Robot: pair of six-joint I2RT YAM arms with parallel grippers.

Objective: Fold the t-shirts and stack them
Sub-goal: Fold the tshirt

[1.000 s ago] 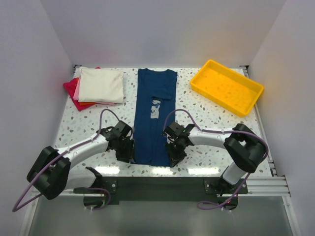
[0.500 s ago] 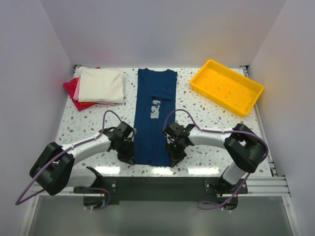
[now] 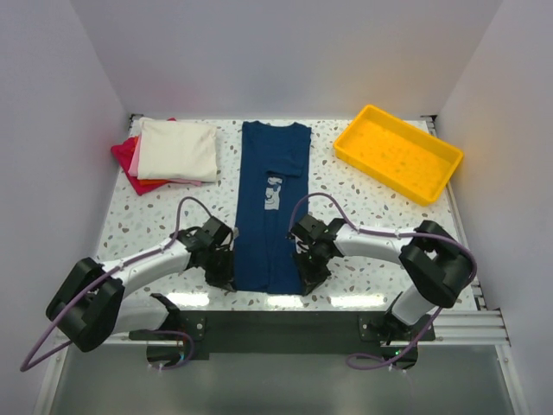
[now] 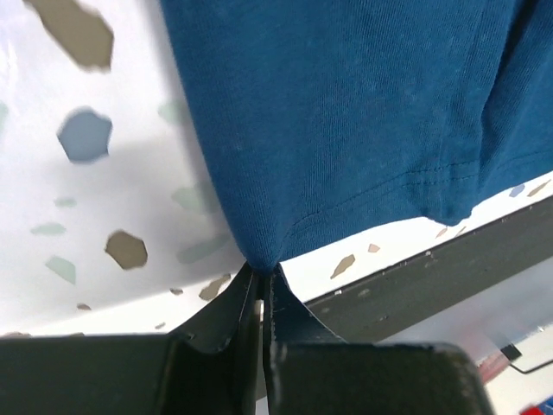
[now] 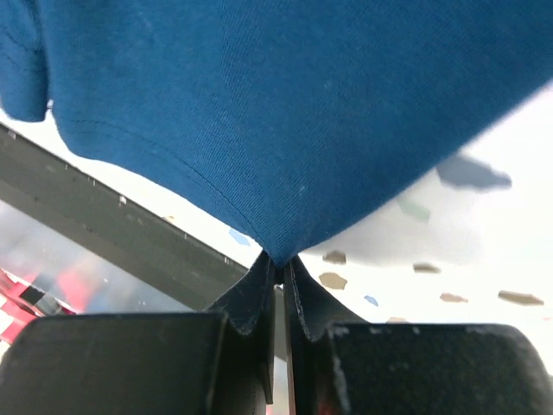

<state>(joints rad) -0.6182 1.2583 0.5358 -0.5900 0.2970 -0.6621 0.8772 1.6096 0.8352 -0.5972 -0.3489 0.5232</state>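
A navy blue t-shirt [image 3: 270, 207] lies lengthwise down the middle of the table, sleeves folded in, a pale print on its chest. My left gripper [image 3: 226, 278] is shut on its near left hem corner [image 4: 259, 251], and the cloth is drawn into a point between the fingers. At the near right hem corner [image 5: 281, 246] my right gripper [image 3: 309, 281] is shut on the cloth in the same way. Folded cream [image 3: 178, 149], pink [image 3: 137, 154] and red [image 3: 131, 166] t-shirts lie stacked at the back left.
A yellow plastic tray [image 3: 397, 152] stands at the back right. The table's black front rail [image 3: 285, 324] runs just in front of both grippers, close to the shirt's hem. White walls enclose the table on three sides.
The left gripper has closed onto the left hem corner. The right gripper has tightened on the right corner. Both arms have shifted slightly toward the near edge.
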